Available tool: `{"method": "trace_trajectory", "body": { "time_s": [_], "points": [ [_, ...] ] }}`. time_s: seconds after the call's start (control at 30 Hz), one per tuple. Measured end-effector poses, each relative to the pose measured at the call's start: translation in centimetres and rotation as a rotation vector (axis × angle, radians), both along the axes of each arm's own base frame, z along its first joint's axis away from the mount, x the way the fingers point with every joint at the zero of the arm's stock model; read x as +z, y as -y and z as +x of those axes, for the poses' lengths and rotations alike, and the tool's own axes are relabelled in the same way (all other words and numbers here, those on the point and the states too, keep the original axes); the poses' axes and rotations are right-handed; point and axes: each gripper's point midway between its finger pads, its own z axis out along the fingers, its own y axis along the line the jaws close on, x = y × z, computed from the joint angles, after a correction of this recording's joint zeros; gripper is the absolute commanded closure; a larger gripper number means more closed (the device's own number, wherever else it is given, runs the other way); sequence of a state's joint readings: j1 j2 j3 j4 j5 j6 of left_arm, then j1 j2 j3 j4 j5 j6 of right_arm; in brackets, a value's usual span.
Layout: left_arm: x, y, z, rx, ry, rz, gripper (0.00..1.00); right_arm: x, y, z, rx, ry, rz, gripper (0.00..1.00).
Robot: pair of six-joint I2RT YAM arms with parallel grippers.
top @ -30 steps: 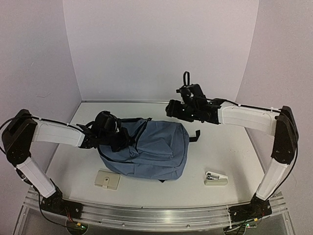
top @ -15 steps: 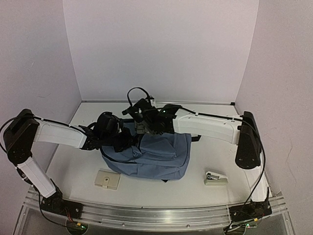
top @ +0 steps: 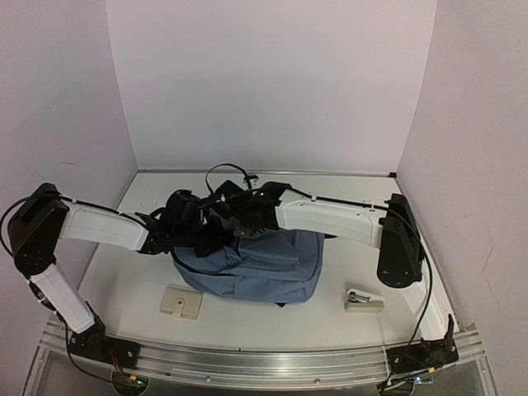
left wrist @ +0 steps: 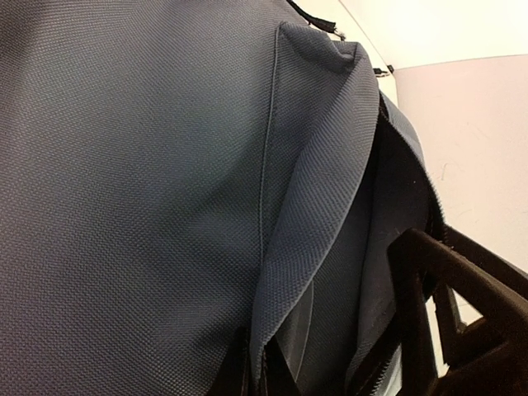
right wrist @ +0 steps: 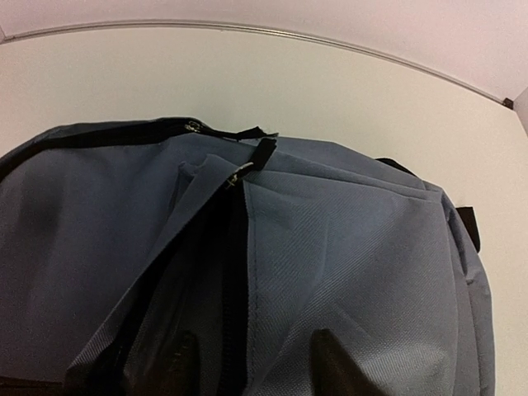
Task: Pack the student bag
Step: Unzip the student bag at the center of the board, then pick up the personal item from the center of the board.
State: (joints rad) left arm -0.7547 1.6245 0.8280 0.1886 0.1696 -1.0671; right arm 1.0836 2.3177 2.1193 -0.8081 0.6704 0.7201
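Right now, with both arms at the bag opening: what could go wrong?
1. The left gripper pinches only a thin fold of the student bag at its opening. The soft fabric may slip out and the mouth could collapse.
2. The right gripper, jaws apart over the opening, crowds the left wrist in the top view. The arms may collide, or a finger might snag the zip pull.

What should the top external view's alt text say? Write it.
Two robot arms meet over a slate-blue student bag, the left tool pinching its fabric. A flat beige item and a stapler-like item lie in front.
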Motion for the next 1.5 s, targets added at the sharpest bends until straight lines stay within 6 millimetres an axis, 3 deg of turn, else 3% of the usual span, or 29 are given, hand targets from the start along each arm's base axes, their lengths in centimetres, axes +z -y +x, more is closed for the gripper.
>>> {"method": "trace_trajectory", "body": {
  "time_s": [0.07,0.13,0.33,0.6,0.77,0.8,0.97,1.07,1.2,1.33,1.5],
  "points": [
    [0.0,0.0,0.0,0.005,-0.002,0.0,1.0,0.0,0.1,0.0,-0.005,0.001,0.001,0.96],
    [0.0,0.0,0.0,0.008,-0.001,0.002,1.0,0.0,0.1,0.0,-0.013,0.003,0.006,1.0],
    [-0.1,-0.1,0.0,0.016,0.0,0.01,1.0,0.5,0.5,-0.1,-0.021,0.007,0.012,1.0],
    [-0.2,0.0,-0.1,0.022,0.008,0.021,1.0,3.5,1.9,-0.9,-0.021,0.011,0.068,1.0],
    [-0.3,0.0,-0.2,0.022,0.008,0.027,0.98,3.8,1.8,-1.1,-0.003,-0.008,0.089,1.0],
    [-0.3,0.0,-0.2,0.023,0.008,0.03,0.93,3.7,1.8,-1.0,0.0,-0.012,0.093,1.0],
    [-0.5,-0.5,-0.2,0.011,0.032,0.076,0.45,3.8,2.5,-1.0,0.024,-0.04,0.133,1.0],
    [0.5,-1.1,-0.5,-0.022,0.062,0.131,0.26,4.2,3.0,-0.7,0.033,-0.049,0.161,1.0],
    [3.3,-2.5,-1.2,-0.064,0.104,0.218,0.19,4.4,3.7,0.0,0.031,-0.054,0.179,1.0],
    [6.2,-5.5,-2.9,-0.035,0.113,0.278,0.14,4.3,4.2,0.8,0.029,-0.052,0.191,1.0],
    [6.8,-9.6,-6.3,0.025,0.055,0.293,0.06,3.9,4.4,1.2,0.031,-0.049,0.194,1.0]
  ]
}}
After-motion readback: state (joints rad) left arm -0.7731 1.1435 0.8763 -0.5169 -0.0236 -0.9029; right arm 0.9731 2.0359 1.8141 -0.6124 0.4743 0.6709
